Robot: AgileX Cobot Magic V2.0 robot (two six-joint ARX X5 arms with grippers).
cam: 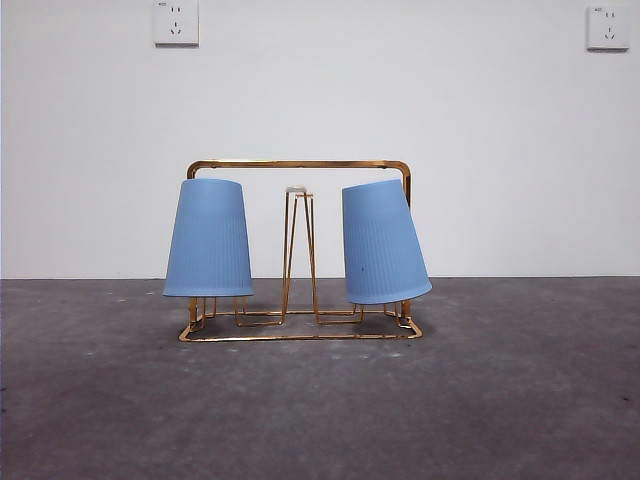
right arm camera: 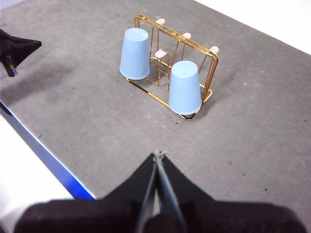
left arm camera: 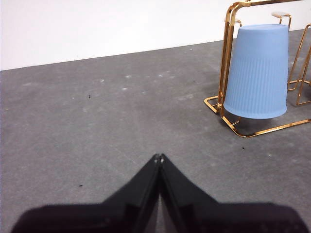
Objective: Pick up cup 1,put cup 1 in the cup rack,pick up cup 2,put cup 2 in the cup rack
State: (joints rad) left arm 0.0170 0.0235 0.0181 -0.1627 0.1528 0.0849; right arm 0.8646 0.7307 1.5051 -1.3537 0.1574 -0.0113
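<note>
Cups both upturned on cup rack pegs: cup 1 at 9 o'clock, upright; cup 2 at 3 o'clock, tilted. Left gripper and right gripper: jaws closed, empty, clear of rack above table.

Front view: low, near tabletop height, faces level across grey desk toward white wall; gold wire cup rack with two inverted blue ribbed plastic cups near, centred.

Left wrist view: low, close to desk surface, looks obliquely past one rack end; one blue cup visible.

Right wrist view: high, farther off, looks down at whole rack, desk's blue edge alongside.

All three share rack.
</note>
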